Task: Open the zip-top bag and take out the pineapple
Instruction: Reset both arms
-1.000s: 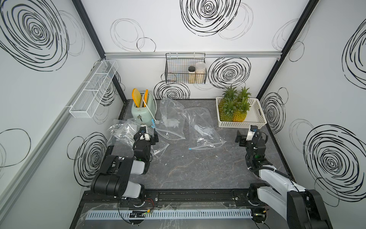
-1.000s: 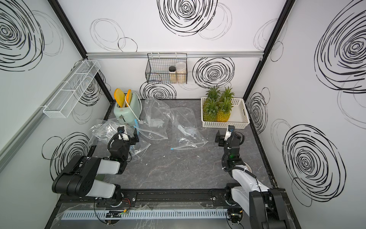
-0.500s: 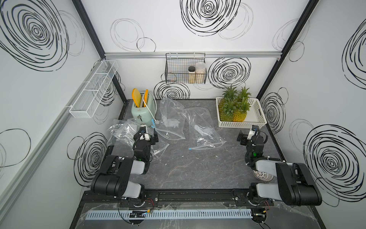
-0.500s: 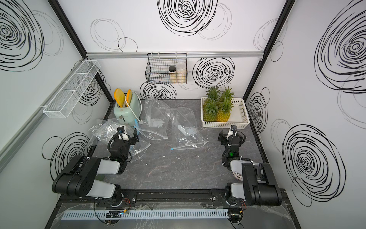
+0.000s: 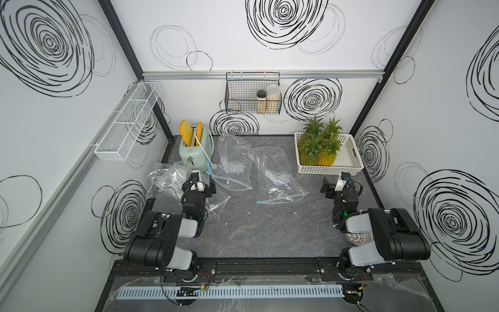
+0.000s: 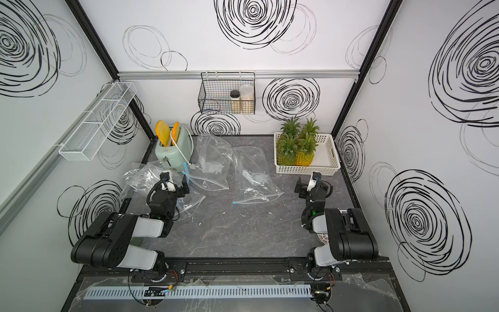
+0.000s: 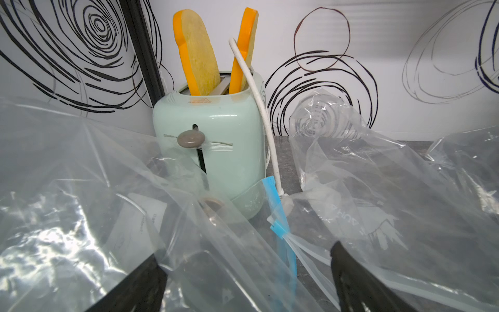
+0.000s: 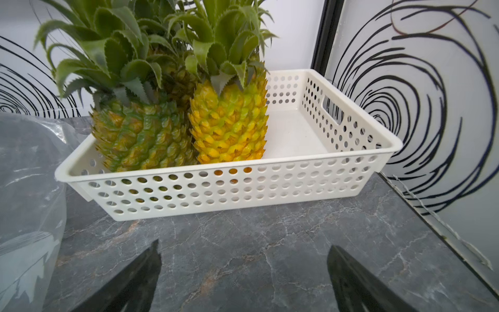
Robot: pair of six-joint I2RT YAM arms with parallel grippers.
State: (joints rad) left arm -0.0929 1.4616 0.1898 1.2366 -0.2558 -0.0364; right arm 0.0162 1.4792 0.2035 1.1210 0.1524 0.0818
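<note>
Several clear zip-top bags lie flat on the grey marble table; I see no pineapple inside any of them. One bag lies mid-table, its blue slider at the front. My left gripper hangs open over a crumpled bag in front of the toaster, with another bag's blue slider just ahead of its fingers. Several pineapples stand upright in a white perforated basket at the back right. My right gripper is open above bare table just in front of that basket.
A mint toaster with two orange slices and a white cord stands at the back left. A black wire basket with jars hangs on the back wall, a white rack on the left wall. A white perforated object lies under the right arm.
The right arm has folded back toward its base, while its gripper stays open in front of the basket. The left arm has not moved.
</note>
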